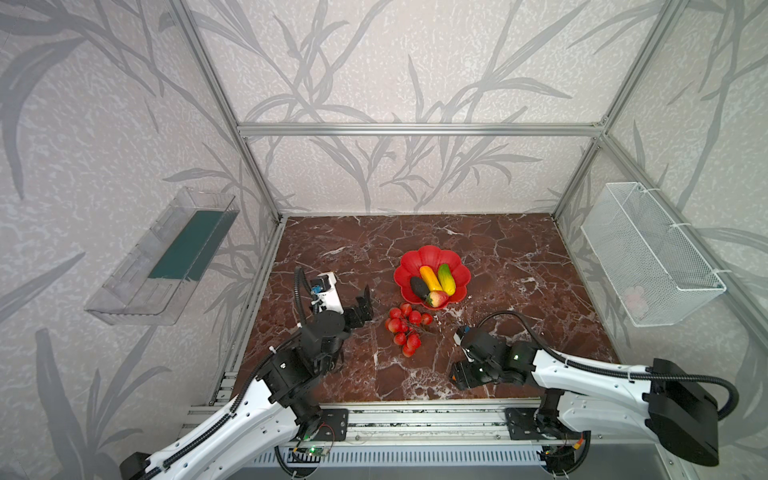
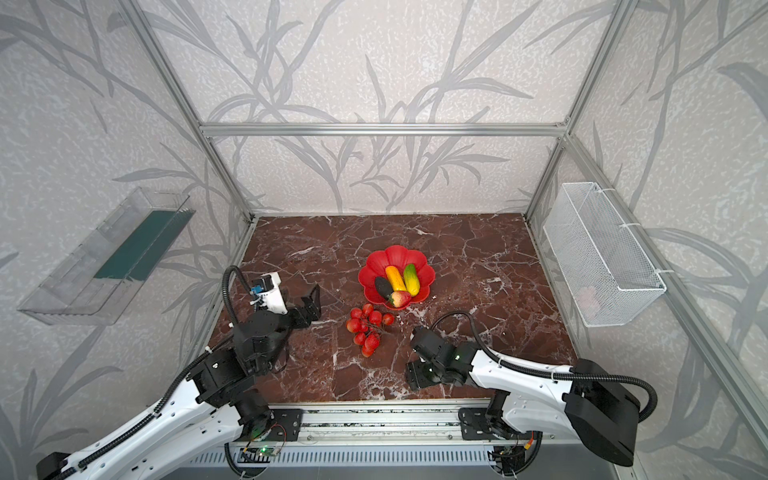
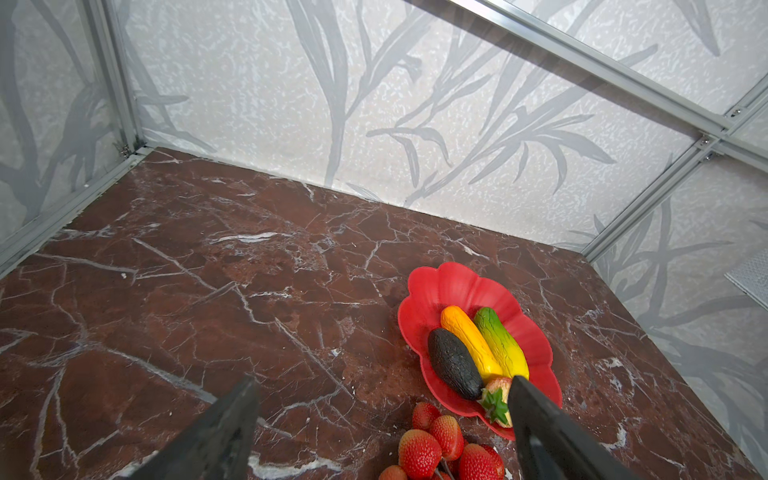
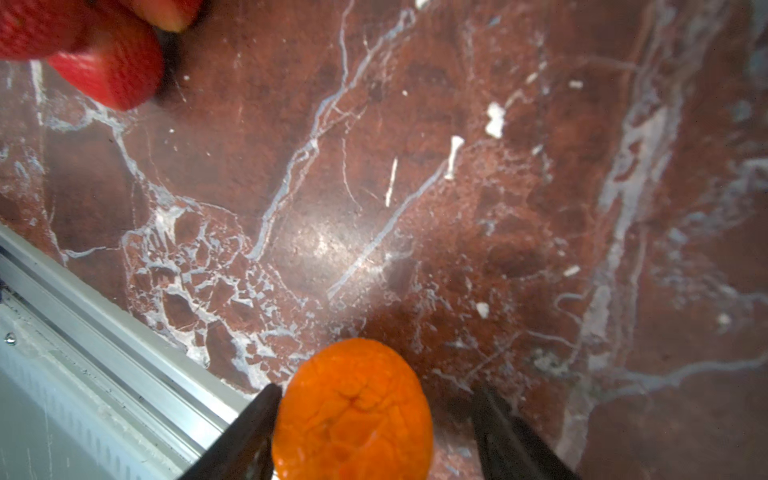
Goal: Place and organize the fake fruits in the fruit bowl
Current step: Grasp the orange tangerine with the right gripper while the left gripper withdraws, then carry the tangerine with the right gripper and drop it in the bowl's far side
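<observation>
Left gripper point(image 1: 364, 306) wide open, empty, near red berry cluster point(image 1: 405, 328), which lies on marble table point(image 1: 519, 270) just in front of fruit bowl point(image 1: 432, 252). In bowl: yellow oblong point(image 1: 431, 278), green-yellow oblong point(image 1: 446, 279), dark oval point(image 1: 418, 286), peach point(image 1: 438, 298) at front rim. Right gripper point(image 4: 376, 390) straddles small orange point(image 4: 353, 415) by table's front edge, one finger touching, other apart, not clamped

The small orange point(image 4: 353, 411) runs off the right wrist picture's edge; the berry cluster point(image 4: 104, 70) there is blurred and cropped. In both top views the right gripper point(image 1: 459, 376) hides nearly all of the orange.
</observation>
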`<state>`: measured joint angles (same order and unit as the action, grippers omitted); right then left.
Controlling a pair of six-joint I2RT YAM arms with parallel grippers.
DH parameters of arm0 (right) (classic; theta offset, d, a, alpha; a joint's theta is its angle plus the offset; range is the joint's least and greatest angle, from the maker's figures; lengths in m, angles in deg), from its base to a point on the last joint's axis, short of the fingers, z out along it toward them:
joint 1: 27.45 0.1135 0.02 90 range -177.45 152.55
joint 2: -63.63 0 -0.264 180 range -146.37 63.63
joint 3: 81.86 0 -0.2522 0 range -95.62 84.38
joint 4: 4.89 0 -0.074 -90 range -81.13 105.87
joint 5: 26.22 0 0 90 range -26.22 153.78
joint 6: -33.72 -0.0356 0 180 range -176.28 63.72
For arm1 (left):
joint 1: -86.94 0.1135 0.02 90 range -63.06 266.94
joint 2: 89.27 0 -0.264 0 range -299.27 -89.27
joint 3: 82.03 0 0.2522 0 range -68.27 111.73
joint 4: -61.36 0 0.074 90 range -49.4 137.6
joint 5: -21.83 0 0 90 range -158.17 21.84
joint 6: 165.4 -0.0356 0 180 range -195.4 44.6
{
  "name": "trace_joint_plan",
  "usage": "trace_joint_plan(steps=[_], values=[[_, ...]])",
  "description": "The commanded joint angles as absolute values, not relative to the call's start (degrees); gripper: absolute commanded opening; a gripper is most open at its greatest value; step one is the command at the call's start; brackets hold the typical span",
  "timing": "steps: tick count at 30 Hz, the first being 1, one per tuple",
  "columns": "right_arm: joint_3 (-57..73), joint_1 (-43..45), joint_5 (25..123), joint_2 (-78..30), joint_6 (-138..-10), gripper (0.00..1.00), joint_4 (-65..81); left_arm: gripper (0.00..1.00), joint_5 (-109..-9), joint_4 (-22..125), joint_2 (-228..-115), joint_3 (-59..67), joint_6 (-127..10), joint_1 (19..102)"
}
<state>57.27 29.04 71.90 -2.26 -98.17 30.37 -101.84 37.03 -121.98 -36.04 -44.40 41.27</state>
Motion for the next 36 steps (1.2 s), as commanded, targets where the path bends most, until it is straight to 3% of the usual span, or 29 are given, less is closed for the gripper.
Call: trace_joint_plan(steps=[1, 7, 11, 15, 22, 30, 36], values=[[56.5, 29.4, 73.8, -3.8, -98.3, 0.63, 28.8, 0.94, -105.0, 34.5, -118.8, -37.6, -42.1, 41.5], [53.2, 29.4, 68.1, -1.4, -95.1, 0.42, 30.5, 0.94, -105.3, 33.4, -115.8, -39.6, -40.0, 41.5], [46.4, 26.1, 60.2, 2.2, -86.2, 0.38, 34.4, 0.94, -104.9, 32.2, -114.9, -39.7, -39.6, 41.4], [40.4, 18.5, 58.6, 1.2, -79.6, 0.38, 28.4, 0.93, -104.2, 31.4, -114.6, -40.1, -39.9, 41.5], [29.0, 7.9, 61.5, -16.9, -75.8, 0.39, 15.2, 0.90, -102.1, 29.8, -114.6, -40.0, -39.9, 41.5], [12.5, 3.5, 62.4, -38.7, -71.2, 0.39, 12.2, 0.84, -93.3, 27.7, -119.0, -37.6, -42.8, 41.5], [5.0, 1.9, 61.9, -47.5, -70.3, 0.39, 11.9, 0.80, -86.9, 26.6, -124.0, -34.9, -46.0, 41.5]])
